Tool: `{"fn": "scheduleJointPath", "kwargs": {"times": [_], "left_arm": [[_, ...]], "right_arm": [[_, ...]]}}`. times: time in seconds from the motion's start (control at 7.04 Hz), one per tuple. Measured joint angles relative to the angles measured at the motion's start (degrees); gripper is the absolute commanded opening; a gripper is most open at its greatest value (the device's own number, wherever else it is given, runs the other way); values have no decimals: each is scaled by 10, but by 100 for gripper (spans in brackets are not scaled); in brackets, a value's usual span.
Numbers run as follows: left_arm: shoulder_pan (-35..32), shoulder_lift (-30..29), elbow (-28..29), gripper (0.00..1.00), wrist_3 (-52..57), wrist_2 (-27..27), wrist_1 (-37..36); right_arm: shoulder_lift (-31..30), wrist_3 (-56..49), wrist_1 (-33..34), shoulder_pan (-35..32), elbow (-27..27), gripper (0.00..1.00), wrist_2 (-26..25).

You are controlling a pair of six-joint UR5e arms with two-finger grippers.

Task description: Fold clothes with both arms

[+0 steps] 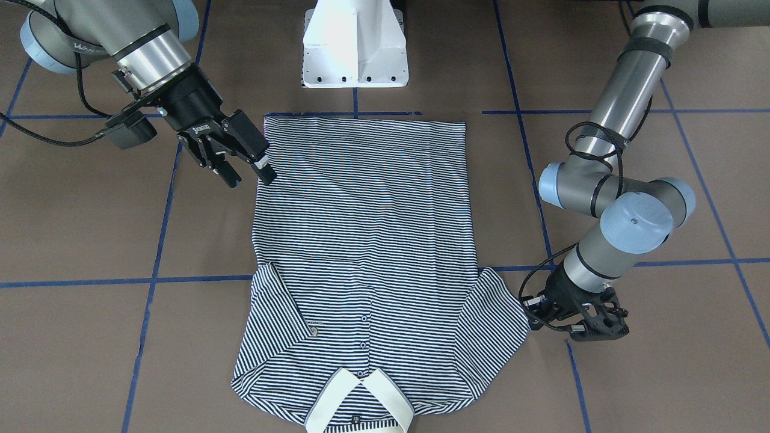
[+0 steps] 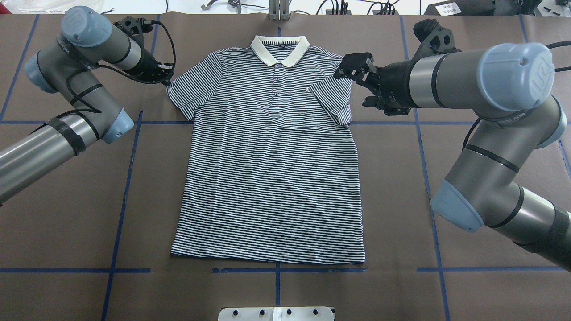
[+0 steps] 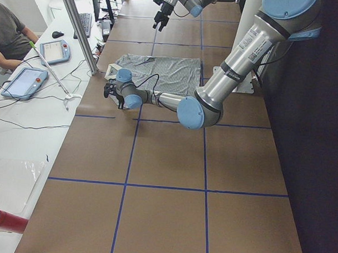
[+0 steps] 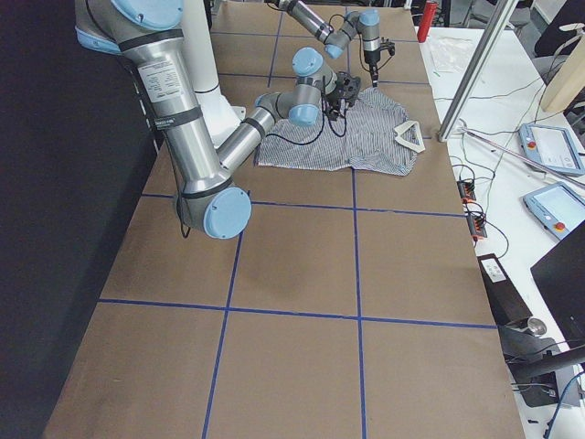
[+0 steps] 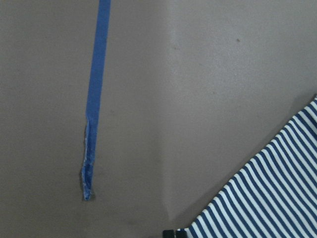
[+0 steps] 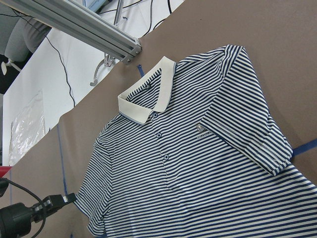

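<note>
A wide brown counter (image 2: 276, 290) marked with a grid of blue tape (image 2: 128, 178) carries everything. Two grey metallic jointed arms with light-blue joint caps reach over it. The left arm (image 2: 49, 142) bends low toward the far side, and the right arm (image 2: 486, 183) is held high above the surface. Between them a short-sleeved polo shirt with thin navy-and-white stripes (image 2: 272, 178) lies flat and face up, hem toward the robot. Its sleeve on the robot's left is spread out; the other is turned in over the chest. The black two-finger left pincer (image 2: 163, 78) sits at the tip of the spread sleeve, and its fingers are together. The right pincer (image 1: 251, 179) hangs in the air with fingers apart, gripping nothing. The plain cream collar (image 2: 279, 50) lies open above the buttoned placket (image 2: 276, 84), with a small chest logo (image 2: 308, 90) beside it
</note>
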State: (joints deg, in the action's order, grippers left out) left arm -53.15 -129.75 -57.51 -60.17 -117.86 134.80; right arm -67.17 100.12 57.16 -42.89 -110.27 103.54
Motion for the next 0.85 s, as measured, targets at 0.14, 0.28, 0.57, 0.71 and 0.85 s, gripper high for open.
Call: {"fn": "scheduleJointPath", "kwargs": {"times": [0.14, 0.28, 0.57, 0.71, 0.85], "left_arm": [[0, -3, -21, 0, -15, -2, -6], [5, -13, -35, 0, -50, -3, -11], [37, -56, -25, 0, -125, 0, -12], [47, -74, -7, 0, -139, 6, -10], [53, -85, 6, 0, -145, 18, -8]], "right_arm": [[-2, 2, 1, 0, 0, 100, 0], [-4, 2, 2, -1, 0, 100, 0], [-17, 0, 2, -1, 1, 100, -12], [-23, -2, 2, -1, 3, 100, -24], [-25, -3, 2, 0, 7, 100, -29]]}}
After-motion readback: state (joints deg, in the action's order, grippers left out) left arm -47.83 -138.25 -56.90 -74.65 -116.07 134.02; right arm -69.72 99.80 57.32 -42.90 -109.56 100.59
